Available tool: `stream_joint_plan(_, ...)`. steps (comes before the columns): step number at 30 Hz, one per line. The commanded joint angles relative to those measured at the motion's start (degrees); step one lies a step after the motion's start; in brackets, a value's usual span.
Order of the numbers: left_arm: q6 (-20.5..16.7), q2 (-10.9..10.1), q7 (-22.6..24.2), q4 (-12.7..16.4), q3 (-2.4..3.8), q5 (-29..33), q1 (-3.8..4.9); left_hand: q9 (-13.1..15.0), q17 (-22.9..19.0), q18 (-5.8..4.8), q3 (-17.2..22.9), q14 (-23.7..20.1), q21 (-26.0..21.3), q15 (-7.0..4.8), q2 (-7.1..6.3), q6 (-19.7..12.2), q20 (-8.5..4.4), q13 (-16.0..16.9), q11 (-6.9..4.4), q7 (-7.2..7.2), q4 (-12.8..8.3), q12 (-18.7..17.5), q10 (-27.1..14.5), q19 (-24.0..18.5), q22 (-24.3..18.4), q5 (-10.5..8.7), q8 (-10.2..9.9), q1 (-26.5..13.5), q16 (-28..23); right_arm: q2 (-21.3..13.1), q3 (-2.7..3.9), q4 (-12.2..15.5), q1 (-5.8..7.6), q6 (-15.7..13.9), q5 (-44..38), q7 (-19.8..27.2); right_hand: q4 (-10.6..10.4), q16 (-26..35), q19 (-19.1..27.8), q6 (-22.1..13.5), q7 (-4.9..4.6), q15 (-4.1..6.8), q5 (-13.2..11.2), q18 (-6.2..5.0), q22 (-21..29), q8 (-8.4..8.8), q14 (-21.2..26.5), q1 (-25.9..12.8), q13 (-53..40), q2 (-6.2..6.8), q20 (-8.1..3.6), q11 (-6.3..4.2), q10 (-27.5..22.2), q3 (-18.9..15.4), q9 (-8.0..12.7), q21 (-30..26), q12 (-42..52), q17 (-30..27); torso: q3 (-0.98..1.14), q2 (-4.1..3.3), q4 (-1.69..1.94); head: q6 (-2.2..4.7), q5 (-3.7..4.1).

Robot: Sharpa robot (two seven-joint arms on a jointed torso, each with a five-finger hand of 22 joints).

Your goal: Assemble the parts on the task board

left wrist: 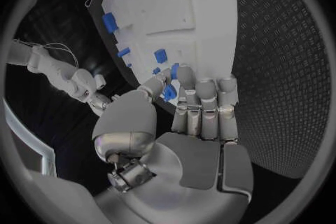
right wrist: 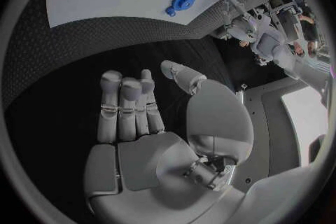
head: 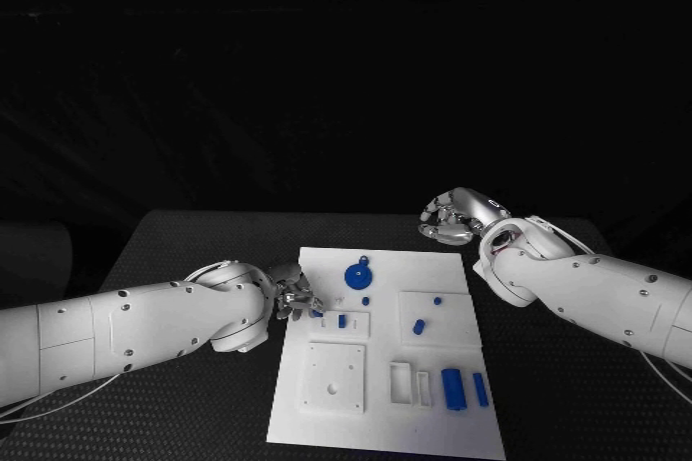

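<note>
Blue parts (head: 453, 388) mostly lie loose on the task board (head: 433, 436); left hand (head: 296, 293) pinches one small blue piece (left wrist: 168, 91), right hand (head: 459, 217) hovers empty, fingers apart.

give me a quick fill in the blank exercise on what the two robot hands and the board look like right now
1. The task board is the colour ____.
2. The left robot hand pinches a small blue part at the board's ____ edge.
3. The right robot hand holds ____.
4. The round blue part lies at the board's ____ end, away from the robot.

Missing words: white; left; nothing; far
</note>
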State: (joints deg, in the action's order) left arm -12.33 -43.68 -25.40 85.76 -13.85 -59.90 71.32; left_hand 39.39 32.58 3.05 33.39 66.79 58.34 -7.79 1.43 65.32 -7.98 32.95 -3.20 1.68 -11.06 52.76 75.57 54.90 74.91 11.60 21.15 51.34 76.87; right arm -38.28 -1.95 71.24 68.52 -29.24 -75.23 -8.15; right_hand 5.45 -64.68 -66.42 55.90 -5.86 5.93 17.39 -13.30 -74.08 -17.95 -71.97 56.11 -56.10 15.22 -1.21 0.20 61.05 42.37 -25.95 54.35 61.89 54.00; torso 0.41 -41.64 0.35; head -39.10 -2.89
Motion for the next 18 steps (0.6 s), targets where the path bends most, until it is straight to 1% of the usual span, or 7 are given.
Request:
stream_joint_plan(1, -1.51, 0.20, -0.19, 0.18, 0.04, -1.83, -0.15, 0.82, -0.08, -0.16, 1.27, 2.65, 0.34, -2.29, -0.39, 0.87, -6.87, -0.03, -1.92, -0.64, -1.02, -0.03, 2.34, 0.30, 0.84, 0.47, 1.49, 0.35, 0.37, 0.01, 0.02, 0.01, -0.02, 0.67, -0.03, 0.56, 0.14, 0.21, 0.27, 0.15, -0.62, 0.15, 0.34, -1.70, -0.06, 0.09, 0.06, -0.44, 0.06, 0.08, -0.21, -0.13, -0.47, -0.24, -0.07, -0.23, 0.22, 0.07, -0.02, -0.06, -0.07, -0.02, -0.11)
stream_joint_plan(6, -1.61, 0.70, -0.16, -0.05, 0.04, -2.68, -0.46, 0.79, -0.08, -0.12, 1.28, 2.90, 0.44, -2.34, -0.48, 1.11, -6.93, 0.00, -2.00, -0.72, -0.98, -0.03, 2.63, 0.51, 0.85, 0.63, 1.51, 0.32, 0.45, 0.04, 0.02, 0.00, -0.02, 0.68, -0.03, 0.57, 0.16, 0.22, 0.27, 0.15, -0.63, 0.15, 0.40, -1.70, -0.07, 0.09, 0.06, -0.44, 0.07, 0.07, -0.21, -0.13, -0.48, -0.24, -0.07, -0.24, 0.23, 0.08, -0.03, -0.12, -0.14, -0.04, -0.10)
stream_joint_plan(11, -0.88, 1.54, -0.24, -0.42, 0.04, -3.57, -0.77, 0.77, -0.06, -0.08, 1.29, 3.11, 0.53, -2.40, -0.53, 1.33, -6.98, 0.04, -2.08, -0.79, -0.97, 0.00, 2.88, 0.69, 0.87, 0.84, 1.54, 0.30, 0.54, 0.01, 0.02, 0.03, -0.02, 0.65, -0.03, 0.57, 0.17, 0.22, 0.26, 0.15, -0.62, 0.15, 0.46, -1.70, -0.07, 0.08, 0.06, -0.43, 0.07, 0.06, -0.22, -0.13, -0.48, -0.24, -0.07, -0.24, 0.23, 0.08, 0.01, -0.10, -0.15, -0.13, -0.11)
stream_joint_plan(18, 0.48, 1.86, -0.58, -0.44, 0.04, -4.86, -1.03, 0.76, -0.06, -0.07, 1.29, 3.16, 0.55, -2.41, -0.52, 1.38, -6.99, 0.05, -2.09, -0.81, -0.96, 0.00, 2.93, 0.74, 0.87, 0.91, 1.54, 0.29, 0.56, -0.02, 0.02, 0.05, -0.02, 0.67, -0.03, 0.57, 0.17, 0.23, 0.26, 0.15, -0.63, 0.15, 0.49, -1.70, -0.08, 0.09, 0.06, -0.43, 0.08, 0.06, -0.22, -0.13, -0.48, -0.24, -0.07, -0.24, 0.24, 0.08, 0.05, -0.11, -0.15, -0.27, -0.05)
